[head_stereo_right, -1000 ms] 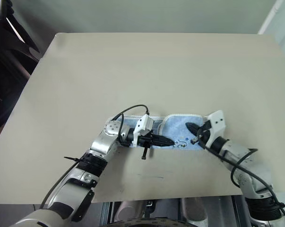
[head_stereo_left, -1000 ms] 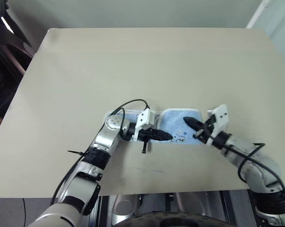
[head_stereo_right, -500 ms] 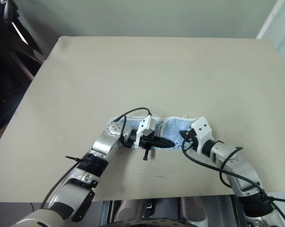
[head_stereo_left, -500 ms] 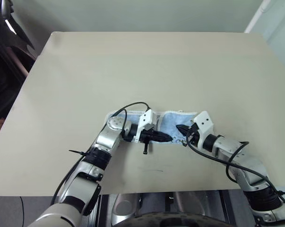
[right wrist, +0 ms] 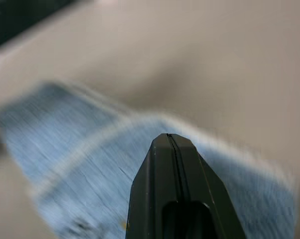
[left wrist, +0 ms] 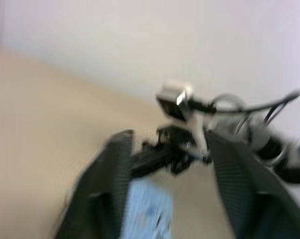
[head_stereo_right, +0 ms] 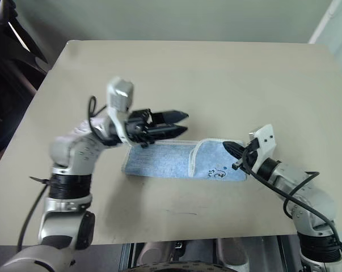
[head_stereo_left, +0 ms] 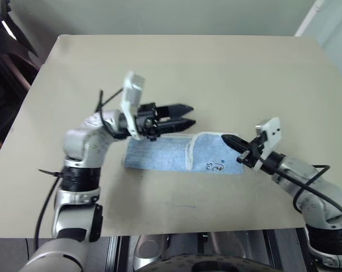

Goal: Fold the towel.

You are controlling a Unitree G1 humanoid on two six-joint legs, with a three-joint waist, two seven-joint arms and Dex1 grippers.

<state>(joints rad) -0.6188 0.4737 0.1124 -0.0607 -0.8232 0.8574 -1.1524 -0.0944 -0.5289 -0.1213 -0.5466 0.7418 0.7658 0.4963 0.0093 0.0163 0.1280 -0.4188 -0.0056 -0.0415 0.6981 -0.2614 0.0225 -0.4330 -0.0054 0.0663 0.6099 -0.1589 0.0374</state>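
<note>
The beige table [head_stereo_left: 176, 68] lies bare beyond both arms, wide open toward its far edge and both side edges; its near edge runs just below the two arms, with dark furniture past the left side.

The towel [head_stereo_left: 159, 154] lies flat on the table's near half, a long light-blue strip with cream edging. Its right end is folded back over the middle, the cream-edged flap curving across the strip, and black handwritten marks [head_stereo_left: 214, 166] show on the folded part near the front edge.

The left gripper [head_stereo_left: 185, 115] is raised above the table and points toward the right arm, hanging over the towel's far edge near the fold. Its two black fingers [left wrist: 232, 172] are spread apart with nothing between them, clear of the cloth; in the left wrist view the towel shows below and between them, with the right arm beyond.

The right gripper [head_stereo_right: 229, 147] sits at the towel's right end, its tip above the folded layer near the far right corner. Its fingers [right wrist: 172, 164] are pressed together, a thin seam between them. Whether the tip touches or pinches the cloth cannot be told.
</note>
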